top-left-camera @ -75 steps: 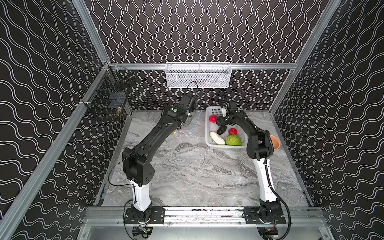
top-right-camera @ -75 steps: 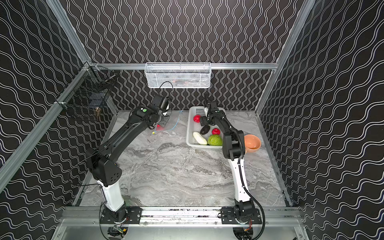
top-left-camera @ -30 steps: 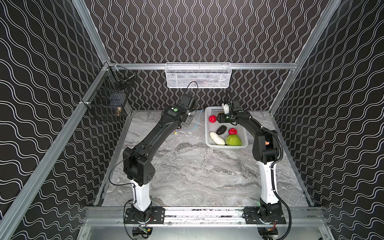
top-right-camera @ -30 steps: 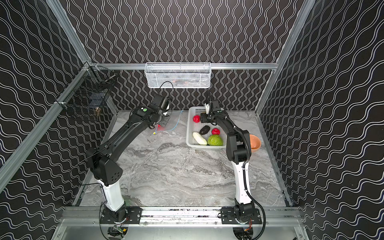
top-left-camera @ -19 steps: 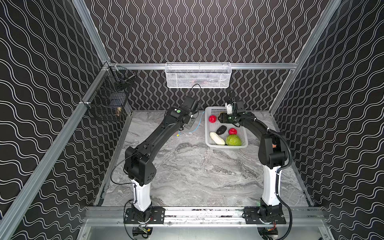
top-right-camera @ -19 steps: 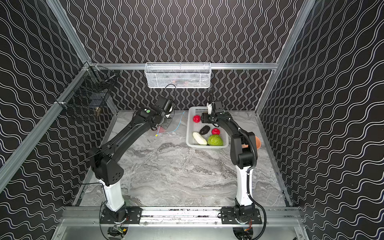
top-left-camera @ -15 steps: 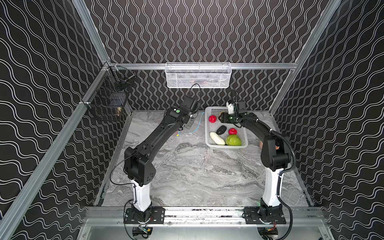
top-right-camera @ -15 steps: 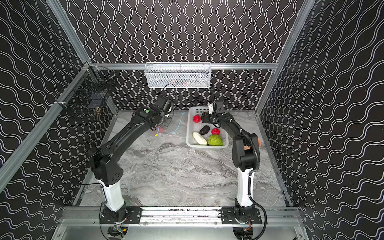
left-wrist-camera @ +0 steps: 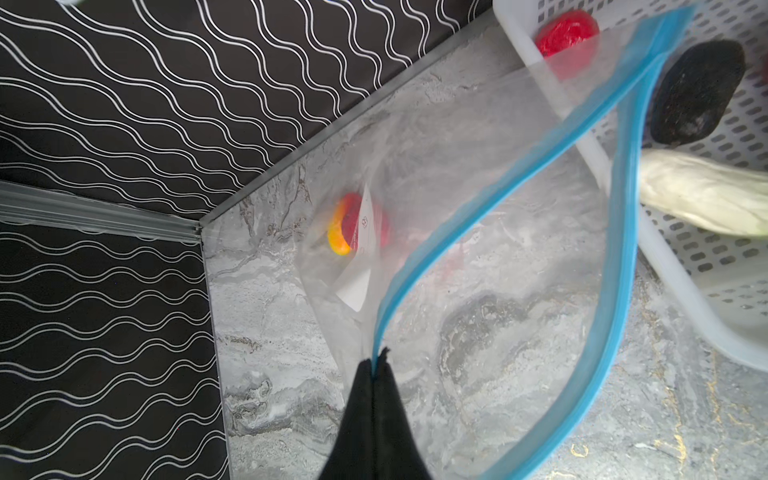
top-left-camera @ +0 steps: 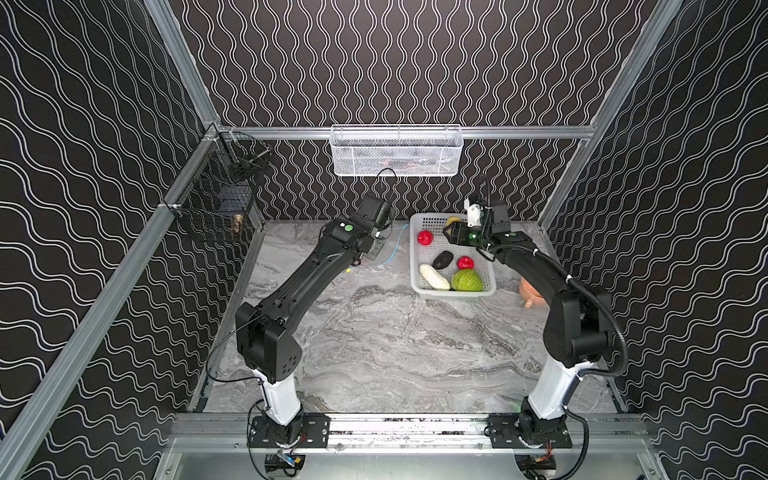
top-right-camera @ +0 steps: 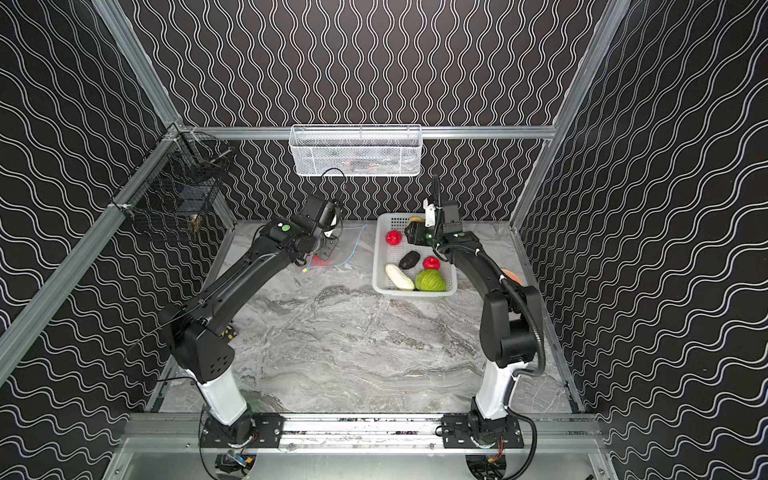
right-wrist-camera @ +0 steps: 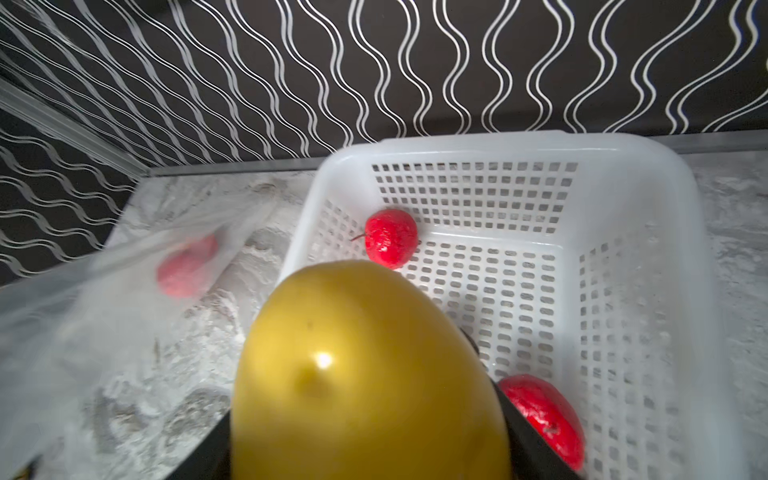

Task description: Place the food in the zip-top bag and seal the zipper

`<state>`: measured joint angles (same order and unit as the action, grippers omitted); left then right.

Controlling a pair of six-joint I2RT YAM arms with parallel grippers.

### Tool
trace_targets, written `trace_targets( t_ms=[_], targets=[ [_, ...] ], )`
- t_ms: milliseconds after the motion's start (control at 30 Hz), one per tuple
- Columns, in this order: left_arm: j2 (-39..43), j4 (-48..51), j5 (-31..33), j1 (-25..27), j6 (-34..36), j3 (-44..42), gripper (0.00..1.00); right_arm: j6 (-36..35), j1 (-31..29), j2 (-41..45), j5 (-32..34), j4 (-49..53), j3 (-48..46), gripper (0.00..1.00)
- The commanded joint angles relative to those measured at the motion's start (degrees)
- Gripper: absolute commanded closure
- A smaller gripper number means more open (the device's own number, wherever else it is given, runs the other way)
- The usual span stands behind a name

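Note:
My left gripper [left-wrist-camera: 378,362] is shut on the blue zipper [left-wrist-camera: 478,232] at the mouth of the clear zip-top bag [top-left-camera: 384,255], holding that edge up so the mouth gapes. A red piece and a yellow-orange fruit [left-wrist-camera: 345,226] lie inside the bag. My right gripper [right-wrist-camera: 370,440] is shut on the yellow potato [right-wrist-camera: 365,365] above the far end of the white basket [top-left-camera: 415,286]. In the basket lie two red pieces [top-left-camera: 424,237] [top-left-camera: 465,262], a dark oval [top-left-camera: 442,259], a white long vegetable [top-left-camera: 434,277] and a green cabbage [top-left-camera: 467,280].
An orange bowl [top-left-camera: 530,289] sits right of the basket, partly behind my right arm. A white wire basket [top-left-camera: 397,151] hangs on the back wall and a black one [top-left-camera: 216,203] on the left rail. The bag lies just left of the basket on the table.
My right arm's elbow has swung out to the right while its gripper stays over the basket's far end. My left gripper has shifted slightly with the bag's edge.

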<state>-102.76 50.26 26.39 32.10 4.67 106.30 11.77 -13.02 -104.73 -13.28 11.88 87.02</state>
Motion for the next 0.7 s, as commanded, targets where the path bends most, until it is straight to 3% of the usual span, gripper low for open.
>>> trace_targets(
  t_ms=[0, 333, 667],
  targets=[
    [0.07, -1.62, 0.55, -0.10, 0.04, 0.25, 1.00, 3.50, -0.06, 2.16, -4.19, -3.29, -1.67, 0.49],
    [-3.86, 1.62, -1.11, -0.10, -1.59, 6.49, 1.00, 8.21, -2.22, 8.88, -8.30, -7.73, -8.02, 0.50],
    [-6.20, 3.36, -1.47, 0.14, -2.47, 9.39, 1.00, 9.91, -7.59, 13.87, -7.11, -10.50, -11.24, 0.50]
  ],
)
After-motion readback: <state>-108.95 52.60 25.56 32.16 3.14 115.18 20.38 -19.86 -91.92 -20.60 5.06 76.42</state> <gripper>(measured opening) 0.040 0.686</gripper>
